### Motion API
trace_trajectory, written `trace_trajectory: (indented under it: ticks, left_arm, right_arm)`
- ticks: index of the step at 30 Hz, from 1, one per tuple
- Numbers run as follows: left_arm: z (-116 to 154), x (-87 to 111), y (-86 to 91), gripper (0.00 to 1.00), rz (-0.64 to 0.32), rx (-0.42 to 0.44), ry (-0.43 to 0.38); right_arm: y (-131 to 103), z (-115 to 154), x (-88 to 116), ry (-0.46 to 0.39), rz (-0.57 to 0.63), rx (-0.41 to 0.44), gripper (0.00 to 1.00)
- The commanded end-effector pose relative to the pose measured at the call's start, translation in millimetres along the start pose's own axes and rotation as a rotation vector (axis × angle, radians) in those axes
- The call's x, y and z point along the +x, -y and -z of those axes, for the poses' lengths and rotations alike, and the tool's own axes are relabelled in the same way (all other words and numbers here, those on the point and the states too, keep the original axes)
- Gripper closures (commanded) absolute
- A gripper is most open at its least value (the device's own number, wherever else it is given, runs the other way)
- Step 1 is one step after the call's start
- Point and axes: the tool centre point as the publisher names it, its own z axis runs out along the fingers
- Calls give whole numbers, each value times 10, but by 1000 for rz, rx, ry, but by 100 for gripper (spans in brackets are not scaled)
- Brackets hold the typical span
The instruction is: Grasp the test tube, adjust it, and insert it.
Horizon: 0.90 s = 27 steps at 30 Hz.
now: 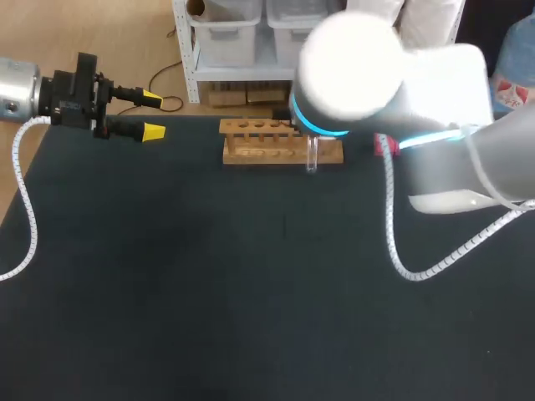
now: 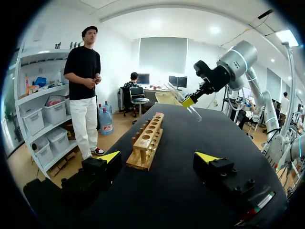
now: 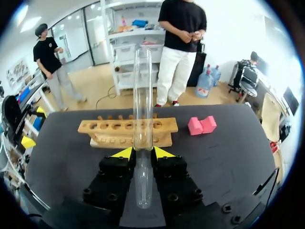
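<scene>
Head: left fingers [image 1: 153, 131] spread, well apart from rack [image 1: 251, 154]; tube [image 1: 312, 156] at rack's front edge
Left wrist: tube tilted, beyond rack ahead of left fingers
Right wrist: right fingers [image 3: 125, 153] pinch tube low, rack ahead; the tilt risks tube catching rack top, then slipping in the pinch

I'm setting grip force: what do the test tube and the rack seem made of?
The test tube looks clear and glossy, glass or hard plastic, can't tell which; the rack shows through it. The rack looks like pale, matte, unfinished wood: tan colour, drilled holes.
</scene>
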Motion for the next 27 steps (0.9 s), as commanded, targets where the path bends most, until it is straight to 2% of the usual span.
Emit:
trace_trajectory:
  ticks: [1,10,15,20,27]
  left_arm:
    - [4,10,11,0,-3,-2,2]
    - [4,10,11,0,-3,-2,2]
    - [4,10,11,0,-3,-2,2]
    - [4,10,11,0,-3,-2,2]
    - [4,10,11,0,-3,-2,2]
  right_arm:
    - [-71,60,-12,170,-28,33,100]
    - [-160,103,-195,328,-103,65,100]
    - [-161,64,-293,423,-103,99,100]
    - [-146,13,-382,522,-150,123,100]
    - [-101,-35,-481,619,-169,140,100]
